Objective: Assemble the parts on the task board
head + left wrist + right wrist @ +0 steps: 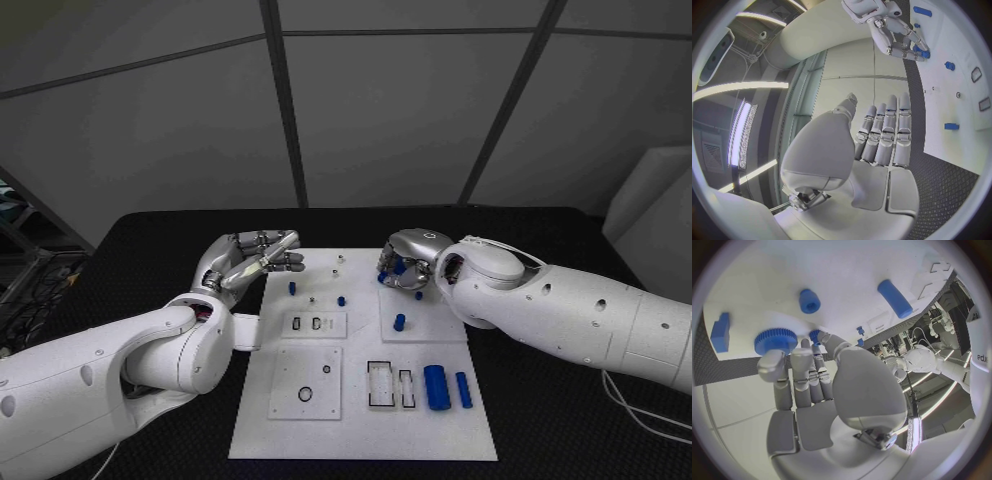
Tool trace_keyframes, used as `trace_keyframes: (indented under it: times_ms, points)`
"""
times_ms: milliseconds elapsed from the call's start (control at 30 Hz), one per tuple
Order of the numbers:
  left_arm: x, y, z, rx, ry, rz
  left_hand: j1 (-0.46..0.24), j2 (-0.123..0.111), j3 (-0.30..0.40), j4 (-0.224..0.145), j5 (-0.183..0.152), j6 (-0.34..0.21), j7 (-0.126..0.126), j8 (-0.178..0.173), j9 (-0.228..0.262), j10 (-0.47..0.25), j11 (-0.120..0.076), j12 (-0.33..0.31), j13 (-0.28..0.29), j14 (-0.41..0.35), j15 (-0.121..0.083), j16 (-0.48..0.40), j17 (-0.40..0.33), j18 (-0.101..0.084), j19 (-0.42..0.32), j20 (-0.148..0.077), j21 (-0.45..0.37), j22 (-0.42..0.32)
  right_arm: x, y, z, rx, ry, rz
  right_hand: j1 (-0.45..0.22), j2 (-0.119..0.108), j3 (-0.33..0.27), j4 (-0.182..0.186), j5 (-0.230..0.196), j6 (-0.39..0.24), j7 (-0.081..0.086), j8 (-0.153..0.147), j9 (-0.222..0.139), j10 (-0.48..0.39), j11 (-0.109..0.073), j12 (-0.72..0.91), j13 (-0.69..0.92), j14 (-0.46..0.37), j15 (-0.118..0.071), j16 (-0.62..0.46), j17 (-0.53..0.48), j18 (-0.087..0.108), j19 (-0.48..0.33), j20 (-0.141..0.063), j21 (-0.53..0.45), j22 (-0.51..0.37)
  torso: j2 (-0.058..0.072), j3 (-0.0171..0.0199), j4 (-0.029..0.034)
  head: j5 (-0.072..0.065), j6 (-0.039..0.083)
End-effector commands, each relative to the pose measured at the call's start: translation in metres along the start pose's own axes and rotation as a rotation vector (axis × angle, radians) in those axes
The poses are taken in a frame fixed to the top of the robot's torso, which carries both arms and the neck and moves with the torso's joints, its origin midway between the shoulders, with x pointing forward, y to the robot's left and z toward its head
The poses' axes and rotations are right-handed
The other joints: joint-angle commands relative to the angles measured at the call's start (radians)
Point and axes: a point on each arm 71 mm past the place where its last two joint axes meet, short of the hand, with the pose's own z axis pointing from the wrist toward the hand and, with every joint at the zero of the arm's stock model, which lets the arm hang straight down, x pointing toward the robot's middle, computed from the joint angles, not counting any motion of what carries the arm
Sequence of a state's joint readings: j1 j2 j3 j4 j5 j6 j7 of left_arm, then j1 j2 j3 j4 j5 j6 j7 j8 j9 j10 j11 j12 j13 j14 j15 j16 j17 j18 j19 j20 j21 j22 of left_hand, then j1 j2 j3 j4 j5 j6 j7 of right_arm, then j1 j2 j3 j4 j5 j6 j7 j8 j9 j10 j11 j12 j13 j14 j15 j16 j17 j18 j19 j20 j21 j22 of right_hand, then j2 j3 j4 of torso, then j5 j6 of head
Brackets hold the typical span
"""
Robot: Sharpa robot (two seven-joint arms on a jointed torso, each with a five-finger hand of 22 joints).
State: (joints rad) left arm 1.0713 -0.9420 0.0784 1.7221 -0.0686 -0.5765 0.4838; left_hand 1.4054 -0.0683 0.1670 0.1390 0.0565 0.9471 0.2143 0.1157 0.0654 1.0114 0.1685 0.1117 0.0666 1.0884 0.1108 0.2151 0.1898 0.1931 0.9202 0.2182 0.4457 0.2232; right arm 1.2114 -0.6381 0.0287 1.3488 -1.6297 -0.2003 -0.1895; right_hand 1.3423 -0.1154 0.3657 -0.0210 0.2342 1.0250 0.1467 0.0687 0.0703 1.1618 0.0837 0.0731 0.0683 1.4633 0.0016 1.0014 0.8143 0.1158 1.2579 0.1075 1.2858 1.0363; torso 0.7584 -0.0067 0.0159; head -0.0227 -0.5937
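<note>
nearest the robot, at the board's near edge, two blue cylinders (437,387) lie side by side next to a pair of rectangular slots (381,384), well apart from both hands. the white task board (361,440) runs away down the middle of the black table (562,420). further up it, a small upright blue peg (400,322) stands alone, and a few tiny blue pieces (291,288) sit towards the left.

at the far end the right hand (407,262) is down over the board, its fingertips (773,360) touching a blue toothed gear (775,341); whether they truly pinch it or merely rest on it i cannot tell. a blue round peg (809,300) stands just this side of the gear, and a longer cylinder lies nearer still.

the left hand (257,256) hovers beside the board's left edge, fingers straight and close together, holding nothing.

the risk, as i judge it: with contact only at the tips, the gear could slip or tilt when lifted, or knock the neighbouring peg out of place.
</note>
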Motion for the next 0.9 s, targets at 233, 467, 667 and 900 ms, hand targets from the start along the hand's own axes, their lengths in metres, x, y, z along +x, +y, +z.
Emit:
trace_keyframes:
  times_ms: [233, 467, 667, 900]
  points:
    - [-0.001, -0.002, 0.001, 0.011, 0.004, 0.007, -0.013, 0.0, -0.002, -0.005, -0.004, -0.004, 0.006, -0.008, -0.001, -0.005, 0.001, -0.005, -0.002, 0.0, 0.005, -0.005, 0.001, -0.014, 0.004, -0.001, 0.004, 0.001, 0.002, 0.003, 0.001, -0.008, 0.045, -0.014, 0.006, -0.006, 0.024, 0.006, -0.008, 0.02, -0.001, 0.005, 0.002, 0.022, -0.002, 0.006, 0.001, 0.021, -0.005, 0.046, 0.044, -0.019, 0.023, -0.002, 0.03, 0.046, 0.002, 0.0004, -0.0004, 0.0, -0.001]
    - [-0.002, -0.002, 0.001, 0.01, 0.002, 0.008, -0.014, 0.001, -0.002, -0.005, -0.004, -0.004, 0.007, -0.008, -0.001, -0.005, 0.002, -0.006, -0.002, 0.0, 0.006, -0.005, 0.002, -0.014, 0.003, -0.001, 0.005, 0.002, -0.001, 0.004, 0.001, -0.007, 0.003, -0.006, 0.011, 0.005, 0.046, 0.014, -0.016, 0.063, -0.005, 0.02, 0.009, 0.061, -0.009, 0.018, 0.007, 0.028, -0.011, 0.104, 0.104, -0.03, 0.056, -0.005, 0.069, 0.11, 0.004, 0.0009, 0.0, 0.002, 0.001]
    - [-0.003, -0.001, 0.001, 0.007, -0.001, 0.008, -0.014, 0.001, -0.002, -0.005, -0.004, -0.004, 0.007, -0.008, -0.001, -0.005, 0.002, -0.006, -0.002, 0.0, 0.006, -0.005, 0.002, -0.014, 0.003, -0.001, 0.005, 0.002, -0.008, 0.003, -0.001, 0.01, -0.093, 0.015, 0.029, 0.022, 0.071, 0.012, -0.062, 0.106, -0.014, 0.036, 0.018, 0.1, -0.022, 0.028, 0.016, 0.031, -0.02, 0.139, 0.135, -0.041, 0.09, -0.014, 0.106, 0.17, 0.004, 0.0014, -0.0006, 0.002, 0.003]
    - [-0.005, -0.001, 0.001, -0.003, -0.011, 0.0, -0.014, 0.002, -0.002, -0.005, -0.004, -0.004, 0.007, -0.009, -0.001, -0.006, 0.002, -0.007, -0.002, 0.0, 0.006, -0.006, 0.003, -0.014, 0.003, 0.0, 0.005, 0.002, -0.024, 0.01, 0.001, 0.008, -0.168, 0.034, 0.02, 0.017, 0.072, 0.02, -0.066, 0.117, -0.017, 0.038, 0.021, 0.111, -0.025, 0.028, 0.02, 0.03, -0.022, 0.156, 0.149, -0.043, 0.096, -0.016, 0.115, 0.185, 0.005, -0.0001, 0.0005, -0.001, 0.008]
